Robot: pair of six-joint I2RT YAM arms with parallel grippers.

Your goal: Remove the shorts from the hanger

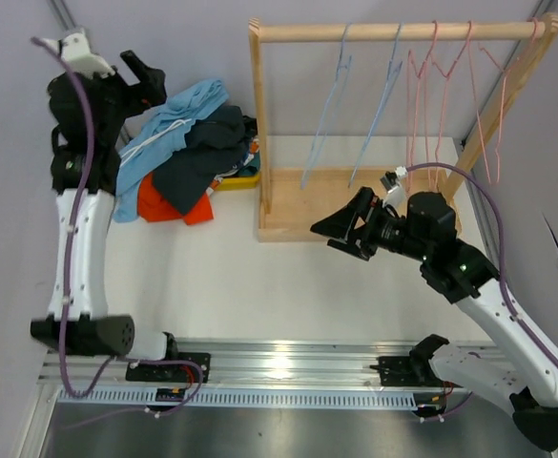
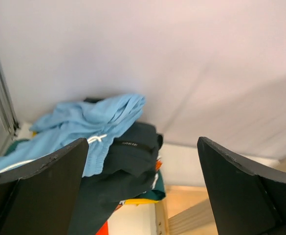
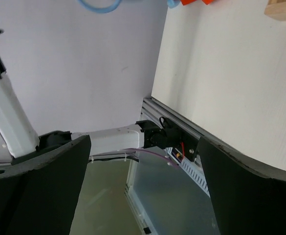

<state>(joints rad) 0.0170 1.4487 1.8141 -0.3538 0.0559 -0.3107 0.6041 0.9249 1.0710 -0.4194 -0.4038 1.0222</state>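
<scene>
A broad white bench (image 1: 231,277) fills the middle of the scene, with a silver rail along its near edge. Toward the back right stands a light wooden clothes rack (image 1: 259,124): a flat base, upright posts and a round rail across the top.

Two white and black robot arms are bolted at the near edge. The left arm (image 1: 78,219) rises tall along the bench's left side. The right arm (image 1: 507,315) leans in low from the right.

All the task's clothing lies off the rack, as a heap of soft fabric shorts (image 1: 193,153) on the bench's far left corner, just beside the rack's left post. A light blue pair with a white drawstring (image 1: 178,114) is draped on top. A black or charcoal pair (image 1: 207,148) sits under it. A bright orange pair (image 1: 159,202) sticks out at the near side. A yellow and blue edge (image 1: 245,175) peeks out next to the rack's base.

On the rail hang two pale blue wire hangers (image 1: 331,114) and, further right, several pink wire hangers (image 1: 436,95).

The left hand (image 1: 150,81) is raised beside the heap, its fingers spread wide and gripping nothing. The right hand (image 1: 341,227) hovers in front of the rack's base, pointing left, its fingers likewise spread wide with nothing between them.
</scene>
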